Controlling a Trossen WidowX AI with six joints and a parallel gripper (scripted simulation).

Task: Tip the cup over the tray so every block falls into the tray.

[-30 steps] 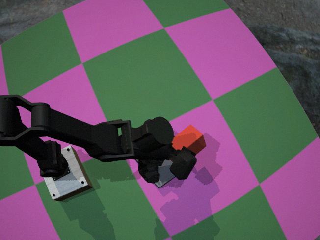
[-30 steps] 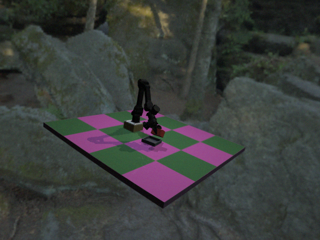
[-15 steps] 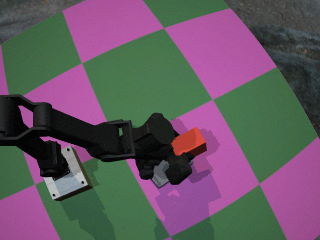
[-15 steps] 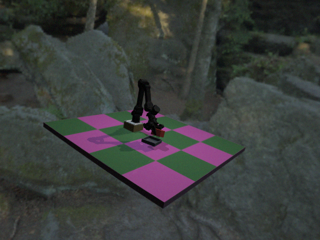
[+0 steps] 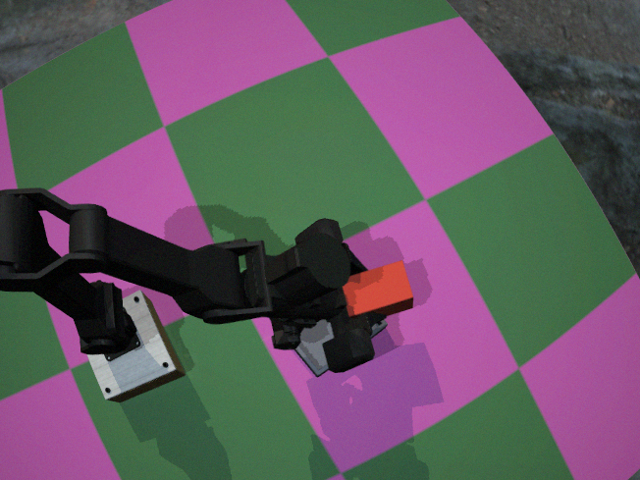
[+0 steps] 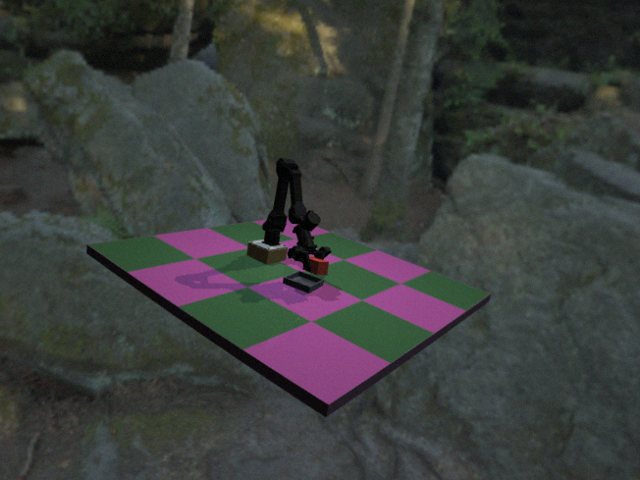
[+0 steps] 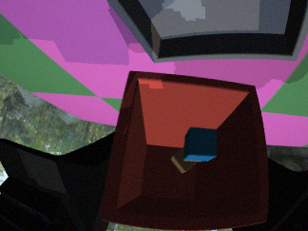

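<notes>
Black from end to end, the gripper (image 5: 354, 295) (image 6: 311, 262) (image 7: 178, 134) is clamped on the cup (image 5: 380, 289) (image 6: 319, 266) (image 7: 190, 109), with a dark finger at either side of its red walls in the wrist view. From where I stand, the cup is up off the bench (image 5: 298, 128) (image 6: 368, 280) (image 7: 95, 79), and it's tipped well over: from above, one long side shows as a bright orange-red face.

Looking into its mouth from the wrist, I can make out a blue block (image 7: 202, 143) and, partly behind it, a smaller tan one, the tan block (image 7: 182, 163). Both are inside the cup. Whether others hide in the dark part of it, I can't say.

Near the cup, the grey tray (image 5: 314, 347) (image 6: 303, 290) (image 7: 223, 57) lies flat on the bench, dark-walled and shallow. From overhead, the gripper covers a good part of it; in the wrist view it lies past the cup's rim, cut off by the picture's edge.

Further back, the black arm (image 5: 143, 255) (image 6: 280, 196) folds high and comes down again from its pale-topped base block (image 5: 117, 391) (image 6: 260, 256). Big green and pink checks cover the bench. Mossy boulders (image 6: 176, 128) and tree trunks (image 6: 419, 74) stand beyond.
</notes>
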